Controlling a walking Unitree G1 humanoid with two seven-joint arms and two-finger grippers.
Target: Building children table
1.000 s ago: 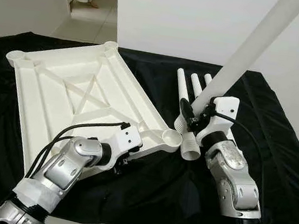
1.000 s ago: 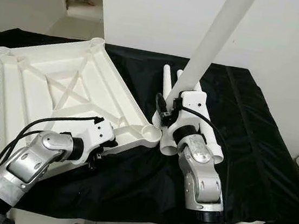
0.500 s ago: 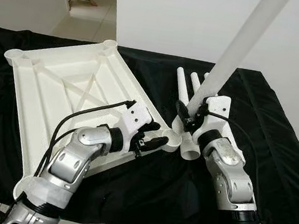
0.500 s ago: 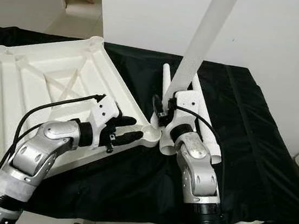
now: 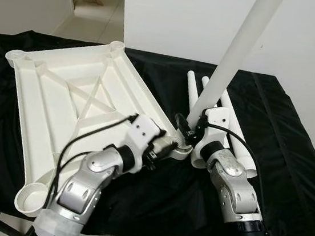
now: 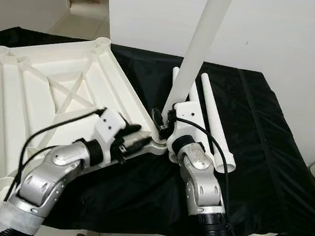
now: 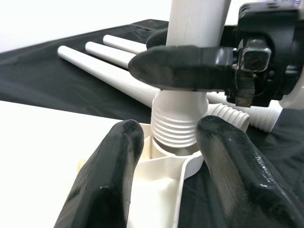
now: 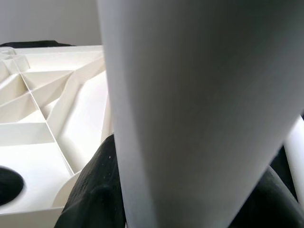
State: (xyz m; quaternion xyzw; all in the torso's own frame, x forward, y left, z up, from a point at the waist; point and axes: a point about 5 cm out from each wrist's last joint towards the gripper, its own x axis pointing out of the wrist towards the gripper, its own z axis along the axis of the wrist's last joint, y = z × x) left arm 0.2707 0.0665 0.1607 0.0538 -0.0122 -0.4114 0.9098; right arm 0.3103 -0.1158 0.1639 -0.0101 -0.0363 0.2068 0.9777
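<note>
The white tabletop (image 5: 62,100) lies upside down on the black cloth. My right gripper (image 5: 188,133) is shut on a long white leg (image 5: 234,52) that stands nearly upright. The leg's threaded end (image 7: 175,126) sits in the tabletop's near-right corner socket (image 5: 182,150). My left gripper (image 5: 168,148) is open at that same corner. Its black fingers (image 7: 109,175) reach along either side of the socket rim, just below the right gripper. Whether they touch the rim I cannot tell.
Three spare white legs (image 6: 212,119) lie side by side on the cloth behind and to the right of the socket. Other corner sockets (image 5: 32,200) show at the tabletop's remaining corners. The cloth-covered table (image 5: 289,169) ends close in front; a white wall stands behind.
My left gripper came up from the tabletop's near edge to the corner socket. My right gripper swung the leg more upright and leftward, setting its threaded end into the socket.
</note>
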